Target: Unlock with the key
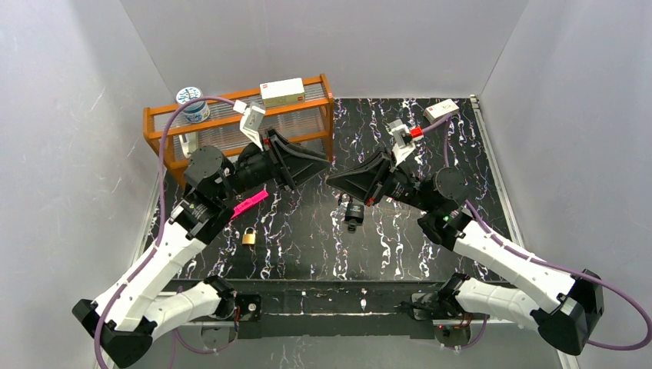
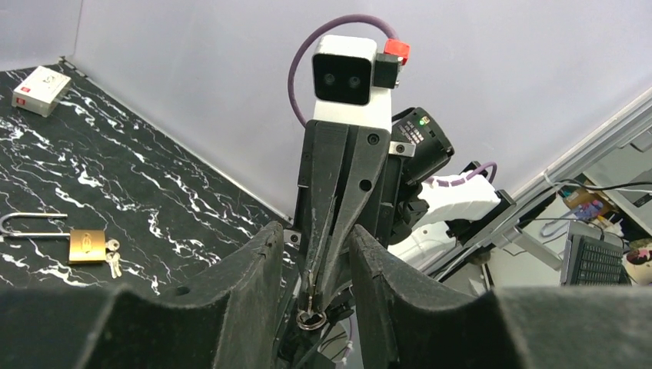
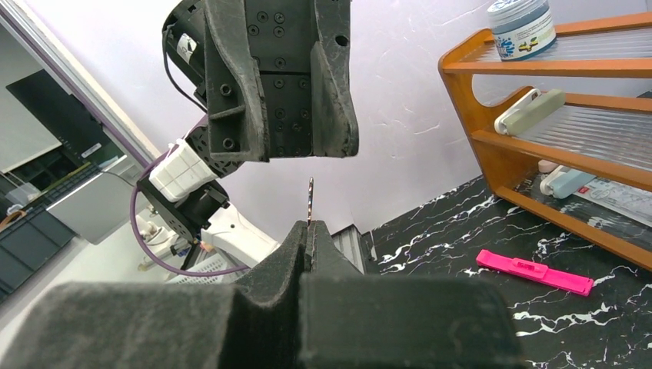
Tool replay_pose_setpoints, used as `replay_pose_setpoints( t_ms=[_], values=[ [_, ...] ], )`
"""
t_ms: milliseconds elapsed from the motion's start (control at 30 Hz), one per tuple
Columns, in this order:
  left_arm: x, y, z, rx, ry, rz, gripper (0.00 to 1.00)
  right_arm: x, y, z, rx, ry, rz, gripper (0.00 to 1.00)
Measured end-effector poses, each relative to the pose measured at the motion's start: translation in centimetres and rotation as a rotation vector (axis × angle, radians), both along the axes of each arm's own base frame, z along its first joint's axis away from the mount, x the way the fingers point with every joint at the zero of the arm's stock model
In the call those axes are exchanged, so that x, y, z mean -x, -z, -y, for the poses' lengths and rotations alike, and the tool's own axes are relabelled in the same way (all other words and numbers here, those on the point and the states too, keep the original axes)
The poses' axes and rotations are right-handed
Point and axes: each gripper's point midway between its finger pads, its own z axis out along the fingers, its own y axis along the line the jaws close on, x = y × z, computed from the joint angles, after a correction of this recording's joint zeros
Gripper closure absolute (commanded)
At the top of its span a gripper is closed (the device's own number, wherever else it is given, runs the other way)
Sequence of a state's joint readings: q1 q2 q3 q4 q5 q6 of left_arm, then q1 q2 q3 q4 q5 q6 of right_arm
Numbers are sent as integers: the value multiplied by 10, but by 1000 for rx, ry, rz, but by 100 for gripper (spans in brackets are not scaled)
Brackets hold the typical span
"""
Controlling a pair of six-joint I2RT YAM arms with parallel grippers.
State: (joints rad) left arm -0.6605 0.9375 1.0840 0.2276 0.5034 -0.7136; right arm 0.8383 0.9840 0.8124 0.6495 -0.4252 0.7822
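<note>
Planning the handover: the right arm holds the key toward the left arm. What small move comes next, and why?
Probably close the jaws of the left gripper on the key. They stand open either side of the right gripper, which is shut on the key, its ring dangling between them; the padlock lies apart on the table.

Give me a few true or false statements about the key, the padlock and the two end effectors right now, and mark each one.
1. The right end effector is shut on a key. True.
2. The left end effector holds the padlock. False: the padlock lies on the table, with nothing touching it.
3. A pink piece lies on the table. True.
4. The wooden rack stands at the back right. False: it stands at the back left.
</note>
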Motion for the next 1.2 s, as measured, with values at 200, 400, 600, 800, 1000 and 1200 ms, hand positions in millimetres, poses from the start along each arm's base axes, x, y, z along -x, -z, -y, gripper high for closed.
replay_pose_setpoints(
  t_ms=[200,400,600,800,1000,1200],
  values=[
    [-2,15,7,-45,28,-30,70,0,1,0,1,0,-4,99],
    [2,20,8,-65,55,-33,85,-2,2,1,0,4,-7,99],
    [7,22,9,-75,83,-30,100,-3,3,2,1,4,-14,99],
    [7,20,9,-70,85,-20,100,-3,3,2,-1,4,-33,44],
    [1,13,5,-46,29,-16,100,-8,5,3,2,24,-39,38],
    [-6,8,3,-21,-10,-16,100,-13,12,-2,20,25,-50,42]
  ],
)
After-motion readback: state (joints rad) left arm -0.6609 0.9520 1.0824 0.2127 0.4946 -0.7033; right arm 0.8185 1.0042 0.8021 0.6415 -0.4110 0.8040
